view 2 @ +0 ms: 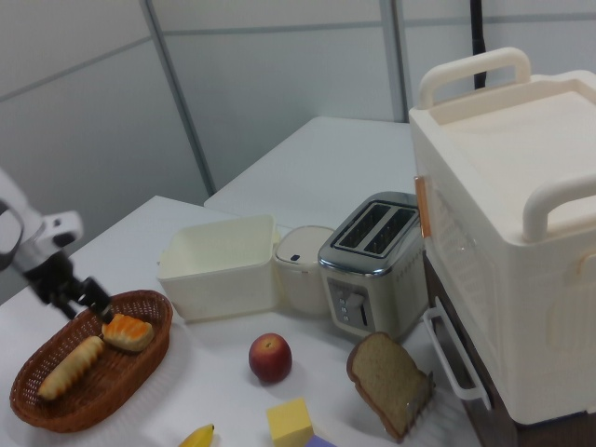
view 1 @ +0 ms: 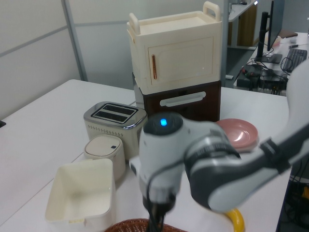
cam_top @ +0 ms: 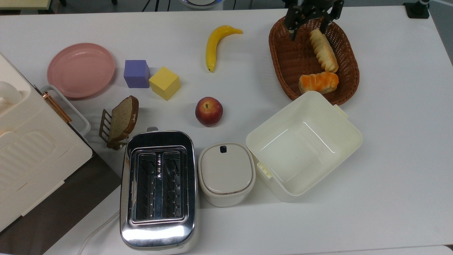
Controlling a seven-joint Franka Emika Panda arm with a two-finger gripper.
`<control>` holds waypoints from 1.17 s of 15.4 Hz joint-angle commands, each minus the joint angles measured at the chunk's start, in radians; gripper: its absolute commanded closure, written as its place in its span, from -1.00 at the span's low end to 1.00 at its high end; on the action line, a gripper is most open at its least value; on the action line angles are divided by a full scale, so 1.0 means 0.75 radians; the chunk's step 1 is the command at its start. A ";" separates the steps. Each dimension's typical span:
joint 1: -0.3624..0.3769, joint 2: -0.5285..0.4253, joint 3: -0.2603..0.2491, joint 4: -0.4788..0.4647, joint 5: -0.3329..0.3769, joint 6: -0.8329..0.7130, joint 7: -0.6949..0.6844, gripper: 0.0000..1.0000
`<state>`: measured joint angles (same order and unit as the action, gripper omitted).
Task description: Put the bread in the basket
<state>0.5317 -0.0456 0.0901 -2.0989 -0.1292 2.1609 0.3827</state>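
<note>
- Bread (cam_top: 324, 50): lies inside the basket (cam_top: 287, 67), long axis running 11 to 5 in the top view; bun (cam_top: 317, 82) just beside its 5 o'clock end.
- Hand (cam_top: 310, 22): fingers apart, empty, over the basket's 12 o'clock rim; bread lies toward 5 o'clock from it.
- Judgement: placement done; retreat remains.

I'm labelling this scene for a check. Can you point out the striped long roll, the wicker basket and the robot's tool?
long cream striped roll (cam_top: 323, 50), top view, mid-length.
dark-brown oval wicker basket (cam_top: 279, 71), top view, its left wall.
tool (cam_top: 309, 24), top view, between its open fingertips.
</note>
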 commanded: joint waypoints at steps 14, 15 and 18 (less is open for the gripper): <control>-0.799 -0.035 -0.055 0.581 -0.073 -0.672 -0.208 -1.00; -0.793 -0.031 -0.055 0.579 -0.073 -0.672 -0.208 -1.00; -0.778 -0.025 -0.051 0.577 -0.071 -0.668 -0.208 -1.00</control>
<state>-0.0734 -0.0700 0.0539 -1.6801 -0.1862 1.6834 0.2381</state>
